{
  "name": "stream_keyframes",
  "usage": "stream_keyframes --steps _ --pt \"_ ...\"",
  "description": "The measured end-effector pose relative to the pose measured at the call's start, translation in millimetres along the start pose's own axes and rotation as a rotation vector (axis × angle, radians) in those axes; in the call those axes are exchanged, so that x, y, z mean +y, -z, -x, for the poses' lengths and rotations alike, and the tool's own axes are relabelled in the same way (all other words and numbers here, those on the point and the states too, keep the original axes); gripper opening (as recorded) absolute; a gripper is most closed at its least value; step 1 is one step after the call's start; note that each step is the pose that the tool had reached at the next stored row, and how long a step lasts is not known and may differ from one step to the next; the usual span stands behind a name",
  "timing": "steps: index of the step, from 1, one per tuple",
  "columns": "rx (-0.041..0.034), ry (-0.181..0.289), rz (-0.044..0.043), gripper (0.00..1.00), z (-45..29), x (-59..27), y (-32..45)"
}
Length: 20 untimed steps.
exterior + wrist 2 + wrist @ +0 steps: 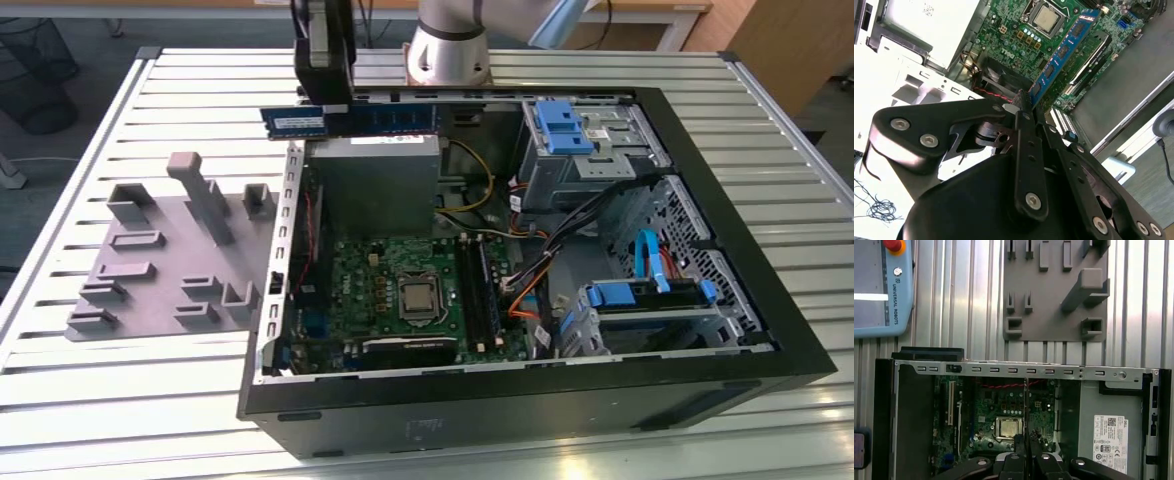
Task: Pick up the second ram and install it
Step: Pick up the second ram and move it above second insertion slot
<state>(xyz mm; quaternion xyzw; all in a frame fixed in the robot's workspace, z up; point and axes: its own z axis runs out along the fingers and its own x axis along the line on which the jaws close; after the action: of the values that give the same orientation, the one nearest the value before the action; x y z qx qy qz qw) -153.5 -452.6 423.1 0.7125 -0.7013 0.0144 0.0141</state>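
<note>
Blue second ram (394,118) in gripper (324,102), mid hidden

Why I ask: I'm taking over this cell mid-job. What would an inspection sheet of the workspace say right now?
Surface: slatted metal table, carrying an open computer case.
Job's things: blue memory stick held level above the case's rim, not yet in a slot; green motherboard lies inside the case.
Clutter: grey tray with raised blocks beside the case, on the exterior view's left; control tablet on the table.
Gripper: gripper shut on the memory stick.
Cables: yellow wires and blue cable inside the case; loose black wire in the second wrist view.
Surroundings: mesh bin beyond the table.
</note>
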Motion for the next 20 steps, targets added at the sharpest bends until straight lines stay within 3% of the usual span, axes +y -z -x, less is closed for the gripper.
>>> stream_keyframes --steps 20 --pt "0.0001 0.0 0.0 0.14 -0.2 -14.0 0.0"
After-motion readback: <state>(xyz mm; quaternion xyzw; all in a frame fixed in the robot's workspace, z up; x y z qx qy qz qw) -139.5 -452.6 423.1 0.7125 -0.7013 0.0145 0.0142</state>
